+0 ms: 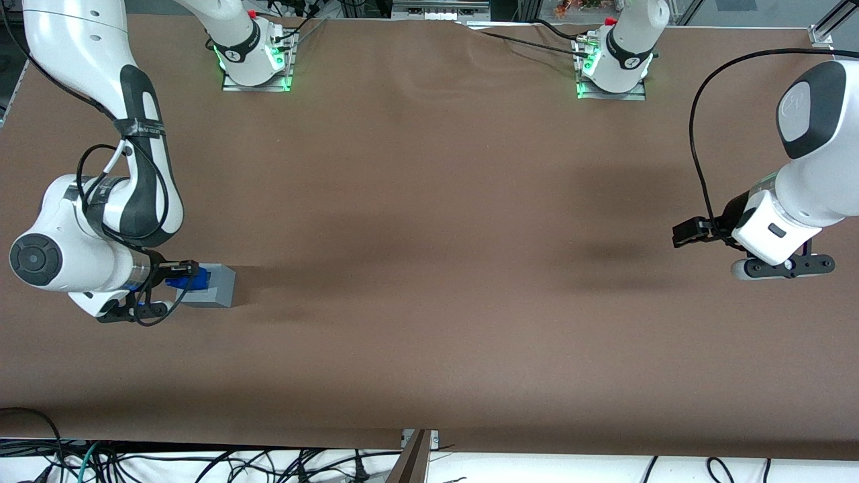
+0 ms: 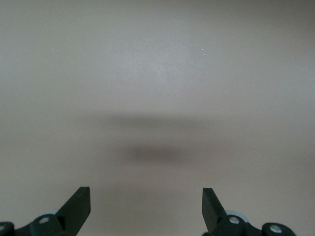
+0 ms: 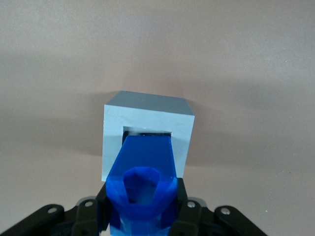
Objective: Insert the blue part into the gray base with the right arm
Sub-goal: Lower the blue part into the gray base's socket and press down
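Note:
The gray base (image 1: 216,287) sits on the brown table at the working arm's end, a light-gray cube with a square recess. In the right wrist view the gray base (image 3: 147,129) faces the camera and the blue part (image 3: 143,183) points into its recess, its tip at the opening. My right gripper (image 1: 180,276) hangs above the base, shut on the blue part (image 1: 181,280). Black fingers (image 3: 102,206) press both flanks of the blue part in my gripper (image 3: 142,209).
Two arm bases with green lights (image 1: 255,60) (image 1: 612,67) stand along the table edge farthest from the front camera. The brown table cover (image 1: 429,268) spreads wide toward the parked arm's end. Cables (image 1: 201,463) hang below the nearest table edge.

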`<state>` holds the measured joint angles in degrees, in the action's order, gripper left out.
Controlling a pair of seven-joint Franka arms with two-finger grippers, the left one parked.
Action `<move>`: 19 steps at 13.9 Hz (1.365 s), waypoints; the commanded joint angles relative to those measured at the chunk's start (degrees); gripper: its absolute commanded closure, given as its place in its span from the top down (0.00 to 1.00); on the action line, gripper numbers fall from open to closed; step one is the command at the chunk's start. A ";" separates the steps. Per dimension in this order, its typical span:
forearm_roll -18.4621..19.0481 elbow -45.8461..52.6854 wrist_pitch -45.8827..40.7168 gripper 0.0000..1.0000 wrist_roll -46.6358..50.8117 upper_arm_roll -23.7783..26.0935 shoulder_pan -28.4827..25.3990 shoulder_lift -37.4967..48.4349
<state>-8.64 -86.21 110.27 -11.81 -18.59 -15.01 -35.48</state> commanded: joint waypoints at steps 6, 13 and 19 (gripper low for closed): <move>-1.03 0.78 0.82 0.05 2.49 0.40 0.24 -0.64; -0.85 0.78 0.91 0.05 2.50 0.48 -0.11 -0.64; -0.94 0.78 1.61 0.05 3.02 0.48 -0.19 -1.17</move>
<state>-8.68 -86.21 111.31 -9.57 -18.27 -15.17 -36.05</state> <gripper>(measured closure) 0.498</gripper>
